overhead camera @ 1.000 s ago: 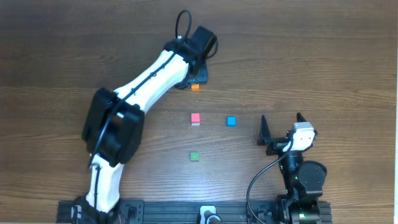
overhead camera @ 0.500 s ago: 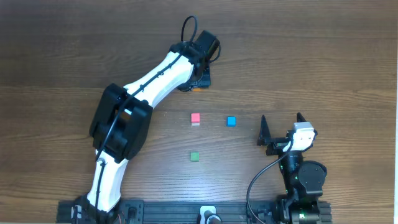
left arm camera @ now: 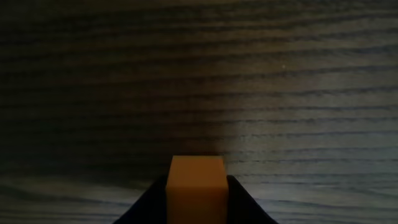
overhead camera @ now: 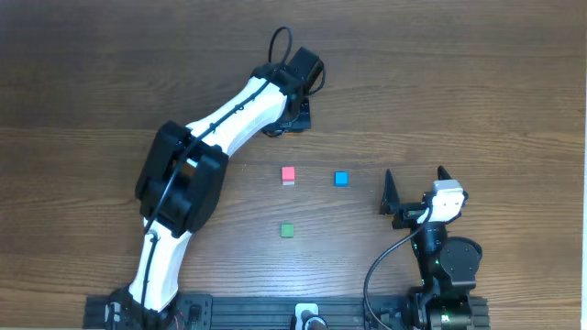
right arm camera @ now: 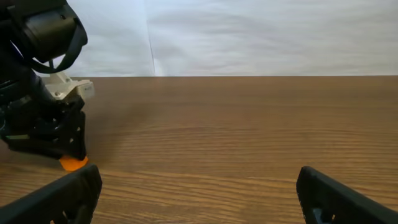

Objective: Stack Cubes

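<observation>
An orange cube (left arm camera: 197, 190) sits on the wooden table between the fingers of my left gripper (overhead camera: 295, 117), which press against both of its sides. From the right wrist view that cube (right arm camera: 73, 163) peeks out under the left gripper (right arm camera: 65, 152) at table level. A pink cube (overhead camera: 288, 173), a blue cube (overhead camera: 341, 178) and a green cube (overhead camera: 287, 230) lie apart in the table's middle. My right gripper (overhead camera: 413, 191) stands open near its base, right of the blue cube, holding nothing.
The wooden table (overhead camera: 477, 82) has wide free room at the far side and on the right. The left arm's white links (overhead camera: 183, 174) stretch diagonally over the table's left half. A pale wall (right arm camera: 261, 37) rises behind the table's far edge.
My left gripper has come down over the orange cube, which now lies hidden beneath it in the top view. The right arm has not moved.
</observation>
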Robot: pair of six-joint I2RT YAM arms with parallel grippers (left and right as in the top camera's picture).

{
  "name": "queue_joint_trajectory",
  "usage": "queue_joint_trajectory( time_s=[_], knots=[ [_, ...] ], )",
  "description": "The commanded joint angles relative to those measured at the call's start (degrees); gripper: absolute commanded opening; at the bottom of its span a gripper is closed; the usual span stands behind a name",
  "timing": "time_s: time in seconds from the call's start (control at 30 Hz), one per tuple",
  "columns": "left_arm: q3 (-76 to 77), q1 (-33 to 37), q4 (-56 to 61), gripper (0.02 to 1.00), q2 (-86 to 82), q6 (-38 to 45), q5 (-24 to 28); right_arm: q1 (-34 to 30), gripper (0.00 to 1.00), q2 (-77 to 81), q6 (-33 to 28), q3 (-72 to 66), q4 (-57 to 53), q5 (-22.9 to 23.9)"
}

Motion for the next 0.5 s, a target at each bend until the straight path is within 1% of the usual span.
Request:
queue_joint_trajectory(
  time_s=[0.03,0.2,0.33,0.5],
  knots=[
    [0.74,-0.13,-0.04,0.196,1.01,0.44,0.76,-0.11,0.993,-0.46,-0.09,-0.48,0.09,-0.26],
    [0.74,-0.13,-0.04,0.110,1.01,0.44,0.81,-0.11,0.993,-0.46,-0.11,-0.48,0.11,-0.26],
    [0.76,-0.48,-0.15,0.086,0.00,0.46,0.85,-0.11,0.991,-0.46,-0.11,-0.48,0.09,-0.26],
    [0.74,-1.53,-2.67,0.062,-5.77,0.17,-0.61,-0.11,0.991,-0.46,-0.09,-0.48,0.11,-0.26]
  ],
)
